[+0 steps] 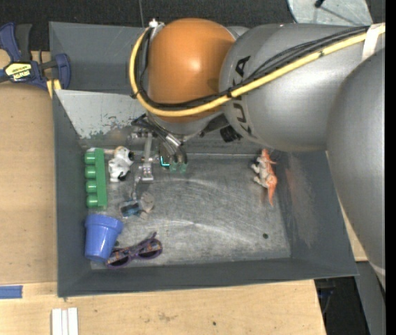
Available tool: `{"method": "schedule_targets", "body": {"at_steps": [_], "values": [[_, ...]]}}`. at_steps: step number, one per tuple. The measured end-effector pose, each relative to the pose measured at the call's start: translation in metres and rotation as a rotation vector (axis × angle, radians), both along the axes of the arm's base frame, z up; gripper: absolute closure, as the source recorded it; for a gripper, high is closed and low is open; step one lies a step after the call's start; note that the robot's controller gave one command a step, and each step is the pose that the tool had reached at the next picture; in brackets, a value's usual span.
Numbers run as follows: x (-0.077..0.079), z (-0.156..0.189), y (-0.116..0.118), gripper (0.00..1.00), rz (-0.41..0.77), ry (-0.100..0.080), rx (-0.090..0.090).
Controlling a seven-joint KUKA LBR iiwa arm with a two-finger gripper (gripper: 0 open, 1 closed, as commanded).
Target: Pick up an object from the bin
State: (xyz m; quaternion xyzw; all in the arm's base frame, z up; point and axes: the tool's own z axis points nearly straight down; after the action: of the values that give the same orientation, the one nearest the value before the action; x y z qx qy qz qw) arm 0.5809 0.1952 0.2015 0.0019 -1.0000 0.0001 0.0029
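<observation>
- The gripper hangs under the arm's orange cover, low over the floor of the bin (grey metal, scuffed), towards the far left corner.
- Its jaws are spread apart. One of the fingers points down on the side of the bin's left wall, and the other, with a greenish tip, is towards the middle of the bin.
- The gap between the jaws shows only bare bin floor. They pinch nothing, and I see no contact with any object.
- A small white toy figure lies just beside the finger nearer the left wall, on its outer side. It is the closest thing to the gripper, and I cannot tell whether the two touch.
- A small blue-grey piece lies on the floor near the gripper, on the side of the bin's near edge and apart from the fingers.
- A green studded block lies along the left wall, beyond the white figure.
- A blue cup lies tipped in the near left corner, with purple sunglasses just beside it along the near edge.
- An orange toy figure lies by the right wall, well apart from the gripper.
- Nothing has been lifted out. Every object rests on the bin floor.
</observation>
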Motion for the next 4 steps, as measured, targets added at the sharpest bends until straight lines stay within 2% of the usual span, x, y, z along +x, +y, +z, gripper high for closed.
{"method": "schedule_targets", "body": {"at_steps": [1, 2, 3, 4], "values": [[0.002, 0.005, -0.001, 0.0, -0.004, -0.009, 0.002], [-0.002, -0.043, -0.001, 0.0, 0.085, -0.012, 0.002], [-0.006, -0.077, 0.003, 0.0, 0.253, -0.004, 0.0], [0.038, -0.07, 0.0, 0.0, 0.413, -0.01, 0.002]]}}
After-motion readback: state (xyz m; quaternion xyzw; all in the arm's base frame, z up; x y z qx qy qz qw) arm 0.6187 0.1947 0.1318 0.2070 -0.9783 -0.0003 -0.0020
